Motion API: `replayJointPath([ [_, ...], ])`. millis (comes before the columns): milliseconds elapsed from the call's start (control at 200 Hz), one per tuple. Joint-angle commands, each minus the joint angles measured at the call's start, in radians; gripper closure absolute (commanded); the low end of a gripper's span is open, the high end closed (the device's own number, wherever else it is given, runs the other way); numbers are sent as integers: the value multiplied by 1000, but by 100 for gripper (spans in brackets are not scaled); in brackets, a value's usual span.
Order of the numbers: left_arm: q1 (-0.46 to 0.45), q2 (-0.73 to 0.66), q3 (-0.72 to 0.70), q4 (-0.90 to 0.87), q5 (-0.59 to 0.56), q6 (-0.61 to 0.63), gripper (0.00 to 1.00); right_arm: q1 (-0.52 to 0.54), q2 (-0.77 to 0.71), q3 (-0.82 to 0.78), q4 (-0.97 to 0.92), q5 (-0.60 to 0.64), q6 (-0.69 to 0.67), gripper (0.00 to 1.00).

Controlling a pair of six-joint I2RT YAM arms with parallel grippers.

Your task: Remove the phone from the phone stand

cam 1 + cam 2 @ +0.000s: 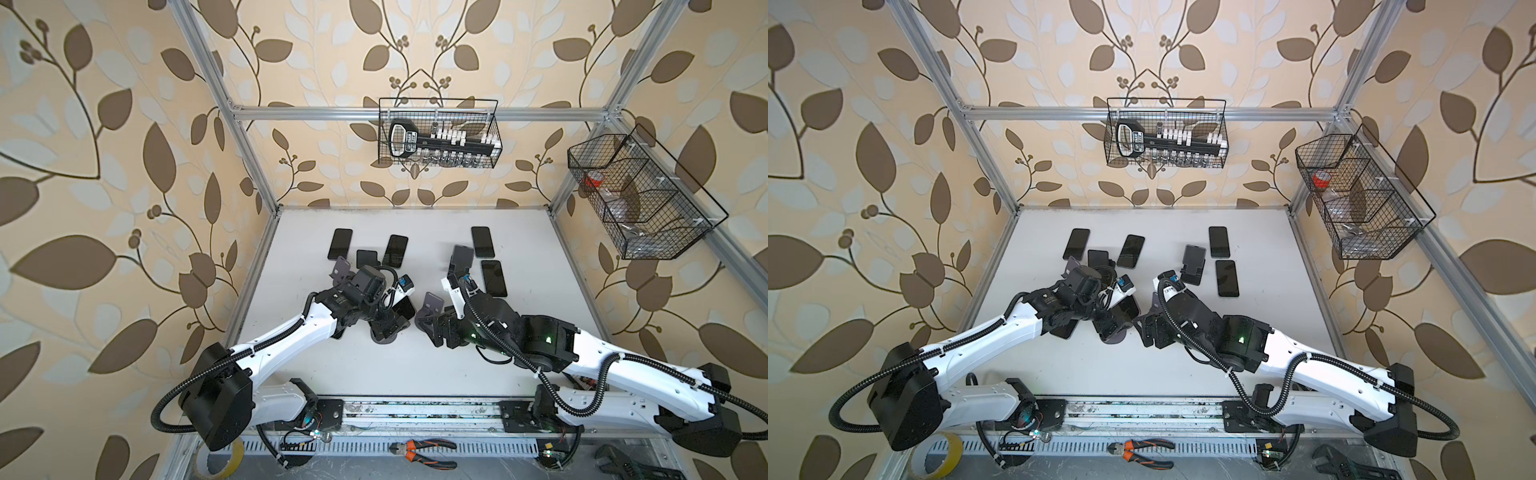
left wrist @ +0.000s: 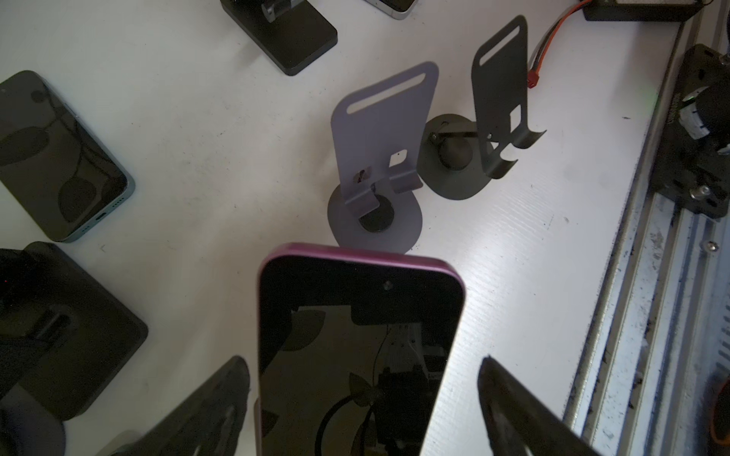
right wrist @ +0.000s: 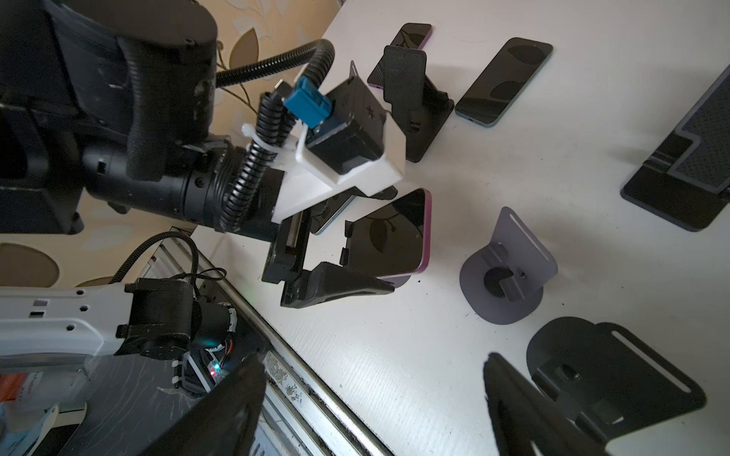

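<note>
Leafy tan wallpaper all round, white table (image 1: 374, 374) in the middle. The phone (image 2: 355, 316), the one with the purple rim, is near the front of the table. It sits between the fingers of the left gripper (image 2: 363, 359), right over a round stand base (image 3: 399, 281) that peeks out underneath.

Its long axis runs along the fingers. The top end with the camera dot points away from the gripper, toward an empty lilac stand (image 2: 385, 130). Screen faces up, and it's leaned back rather than flat.

The jaws are spread wide on either side of its long edges, but they're not actually clamping it. The right gripper (image 3: 373, 359) is gaping with nothing in it, and a black stand (image 3: 604, 375) is just beside one finger.

By my count there are six phones: this one, four flat phones (image 1: 395, 250) at the back, and a half-hidden phone (image 3: 328, 215) under the left arm. Also six stands, and two wire baskets (image 1: 438, 133) on the walls.
</note>
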Motion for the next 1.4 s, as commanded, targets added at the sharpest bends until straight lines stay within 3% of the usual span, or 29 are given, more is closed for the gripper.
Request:
replayJointPath([
  [0,-11,3,44,13,2,26,10,4,-10,30,-26,28,-4,12],
  [1395,-11,42,3,12,-40,97,14,4,15,59,-40,32,-12,11],
])
